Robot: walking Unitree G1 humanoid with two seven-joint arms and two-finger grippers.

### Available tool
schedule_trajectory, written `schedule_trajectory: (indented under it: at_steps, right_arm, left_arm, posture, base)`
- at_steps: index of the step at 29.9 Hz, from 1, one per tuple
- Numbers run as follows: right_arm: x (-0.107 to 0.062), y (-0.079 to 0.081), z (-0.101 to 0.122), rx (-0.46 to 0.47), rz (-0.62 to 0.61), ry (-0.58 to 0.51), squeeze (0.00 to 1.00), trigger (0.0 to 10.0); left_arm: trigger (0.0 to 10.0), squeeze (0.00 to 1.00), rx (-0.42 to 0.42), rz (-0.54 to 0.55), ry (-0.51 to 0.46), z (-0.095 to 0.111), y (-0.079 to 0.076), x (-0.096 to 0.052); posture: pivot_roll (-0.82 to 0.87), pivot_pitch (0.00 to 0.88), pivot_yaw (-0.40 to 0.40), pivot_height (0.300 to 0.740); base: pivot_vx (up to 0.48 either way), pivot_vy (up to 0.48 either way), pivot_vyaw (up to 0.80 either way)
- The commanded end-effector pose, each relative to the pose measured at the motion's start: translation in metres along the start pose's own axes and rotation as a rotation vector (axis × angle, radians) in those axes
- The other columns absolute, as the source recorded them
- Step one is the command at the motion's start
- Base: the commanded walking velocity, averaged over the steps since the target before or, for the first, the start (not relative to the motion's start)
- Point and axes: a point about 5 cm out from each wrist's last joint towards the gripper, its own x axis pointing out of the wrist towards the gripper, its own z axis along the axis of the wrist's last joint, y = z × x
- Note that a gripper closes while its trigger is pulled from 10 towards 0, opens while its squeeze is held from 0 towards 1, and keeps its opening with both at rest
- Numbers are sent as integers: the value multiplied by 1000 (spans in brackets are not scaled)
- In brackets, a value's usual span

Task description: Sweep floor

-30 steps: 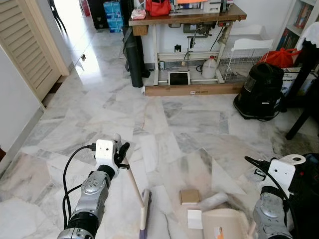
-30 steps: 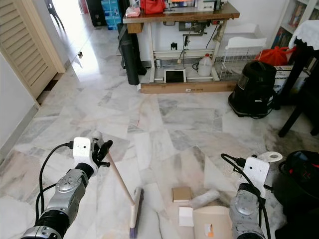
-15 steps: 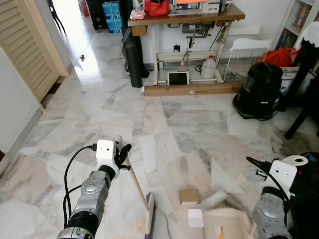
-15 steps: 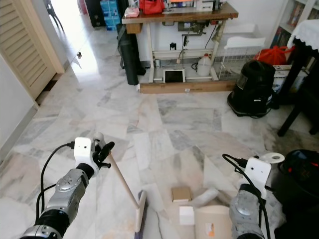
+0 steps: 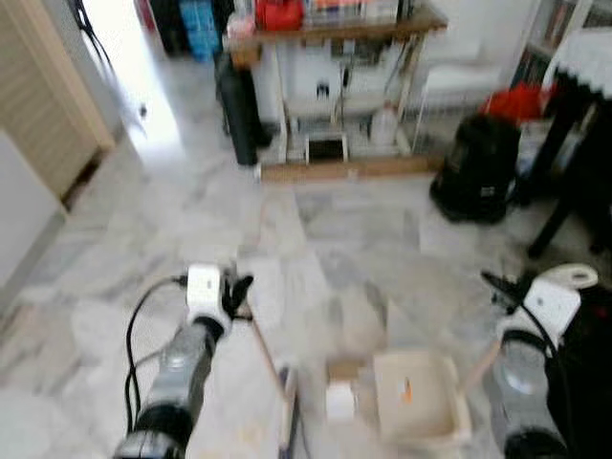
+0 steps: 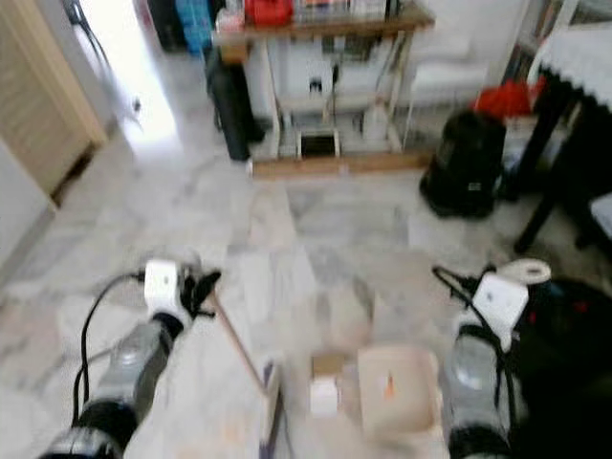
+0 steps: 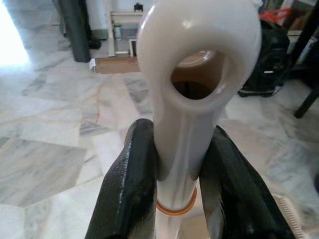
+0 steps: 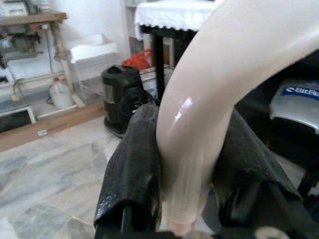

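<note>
I read the left hand (image 7: 177, 194) as clamped on the broom handle (image 7: 192, 94), both black fingers (image 7: 127, 189) pressed against the cream shaft just under its hanging loop. The right hand (image 8: 187, 174) is likewise clamped, on the cream dustpan handle (image 8: 219, 94). In the blurred head views, the dustpan (image 5: 419, 397) lies flat on the marble floor (image 5: 363, 229), its tray toward the broom. Just off the dustpan's edge on the broom side sits a small white box (image 5: 339, 402), with a brown box (image 5: 346, 368) just beyond it. The broom head (image 5: 288, 421) rests on the floor beside the white box, on the side away from the dustpan. Well beyond the dustpan stand a black vacuum cleaner (image 5: 473, 167) and a wooden counter (image 5: 335, 29).
</note>
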Motion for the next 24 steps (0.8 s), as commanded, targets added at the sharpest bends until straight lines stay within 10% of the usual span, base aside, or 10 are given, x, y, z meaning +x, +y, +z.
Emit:
schedule_trajectory:
  at_steps: [1,24]
  right_arm:
    - [3,4,9,13,17,-42,0,10000]
    - [-16,0,-23,-75,36,93,0,10000]
  left_arm:
    - [10000,0,-3,19,6,-1,7,-2]
    - [10000,0,14,18,13,-1,11,-4]
  posture:
    - [-96,0,49,740]
    - [-91,0,59,740]
  base:
    - [0,0,0]
    - [0,0,0]
